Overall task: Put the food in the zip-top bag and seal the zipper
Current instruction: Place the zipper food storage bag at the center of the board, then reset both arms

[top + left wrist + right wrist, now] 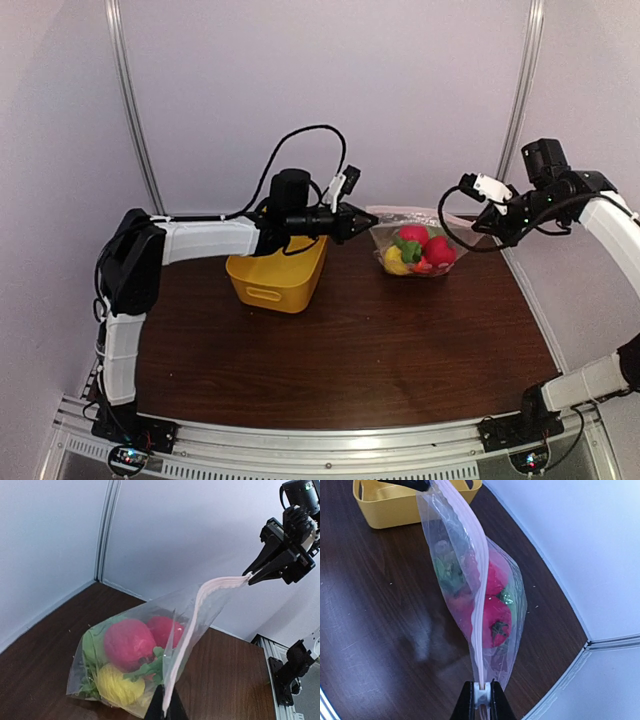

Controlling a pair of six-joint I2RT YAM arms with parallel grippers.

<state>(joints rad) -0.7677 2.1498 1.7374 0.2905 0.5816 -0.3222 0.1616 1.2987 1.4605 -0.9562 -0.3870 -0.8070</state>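
Dark brown wooden table [350,350]: work surface.
Yellow plastic basket [275,285]: under the left arm, beside the bag.
Clear, crinkly zip-top bag [200,605]: filled and strung between both arms at the table's far side, its bottom seemingly resting there.
Red, yellow and green toy food [127,642]: bunched in the bag's belly.
Pale, pink-lined zipper [477,595]: taut and wavy, with the left gripper [368,222] and right gripper [481,692] each clamped on one end.
Step judged: sealing.
Next: let go of the bag, though closure is unconfirmed.
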